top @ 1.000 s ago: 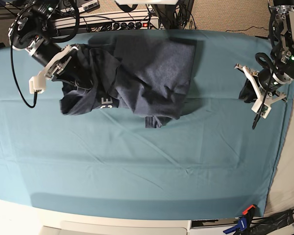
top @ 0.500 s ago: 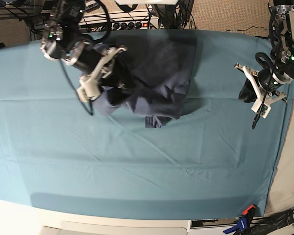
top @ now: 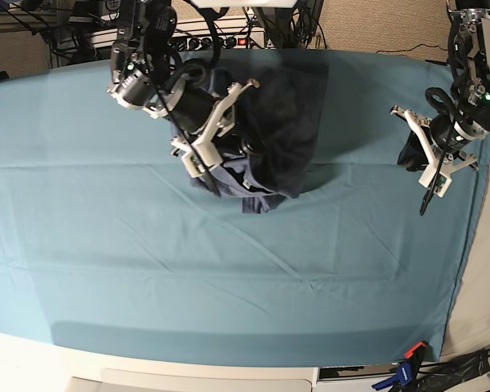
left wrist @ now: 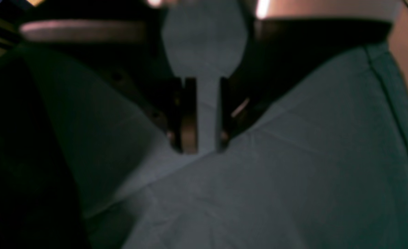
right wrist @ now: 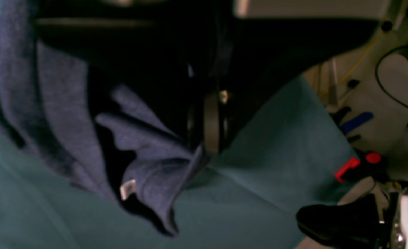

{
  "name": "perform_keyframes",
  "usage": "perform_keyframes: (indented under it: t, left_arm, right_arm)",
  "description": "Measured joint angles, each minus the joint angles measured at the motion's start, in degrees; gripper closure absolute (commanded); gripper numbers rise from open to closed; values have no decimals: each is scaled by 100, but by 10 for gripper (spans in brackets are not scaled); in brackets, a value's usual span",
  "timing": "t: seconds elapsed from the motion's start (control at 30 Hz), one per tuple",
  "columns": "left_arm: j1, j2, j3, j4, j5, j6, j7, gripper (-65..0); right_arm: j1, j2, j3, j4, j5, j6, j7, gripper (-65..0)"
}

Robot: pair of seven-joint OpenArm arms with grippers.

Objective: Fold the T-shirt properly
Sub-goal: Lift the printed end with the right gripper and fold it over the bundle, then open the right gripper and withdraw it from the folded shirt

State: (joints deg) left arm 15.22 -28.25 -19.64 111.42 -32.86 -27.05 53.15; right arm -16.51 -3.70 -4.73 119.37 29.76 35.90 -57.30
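Observation:
The navy T-shirt [top: 282,114] lies bunched at the back middle of the table, its left part pulled over onto the rest. My right gripper [top: 229,135] sits on the bundle's left side, shut on a fold of the shirt. In the right wrist view the pads [right wrist: 207,138] pinch the blue fabric [right wrist: 148,173], and a small white tag hangs below them. My left gripper [top: 407,153] hovers near the table's right edge, well away from the shirt. Its fingers [left wrist: 186,131] stand slightly apart with only cloth showing between them. No lettering shows.
A teal table cloth [top: 229,269] covers the table, with some creases. A power strip and cables [top: 220,37] run along the back edge. A red and blue clamp [top: 408,359] sits at the front right corner. The cloth's right edge [left wrist: 394,114] lies close to my left gripper.
My right arm has swept from the far left to the right, dragging the shirt's left part over the rest, so the spread shirt is now a narrower bundle. The left arm has not moved.

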Motion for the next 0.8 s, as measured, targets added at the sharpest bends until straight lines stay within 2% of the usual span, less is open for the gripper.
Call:
perform_keyframes:
  t: [0.2, 0.57, 0.6, 0.67, 0.73, 0.77, 0.8]
  left_arm:
    - [-2, 0, 0, 0, 0, 0, 0, -119]
    - [-2, -2, 0, 0, 0, 0, 0, -119]
    - [-2, 0, 0, 0, 0, 0, 0, -119]
    - [0, 0, 0, 0, 0, 0, 0, -119]
    - [-2, 0, 0, 0, 0, 0, 0, -119]
    - [0, 0, 0, 0, 0, 0, 0, -119]
    - [0, 0, 0, 0, 0, 0, 0, -119]
  right_arm:
    - [0, 0, -354, -7, -518, -304, 350, 0]
    - [0, 0, -634, -7, -638, -310, 448, 0]
    - [0, 0, -634, -7, -638, -310, 448, -23]
    - [0, 0, -634, -7, -643, -302, 466, -156]
    - [0, 0, -638, -7, -619, -157, 503, -294]
    - [2, 0, -669, -7, -616, -155, 507, -330]
    - [0, 0, -691, -7, -586, -157, 505, -336]
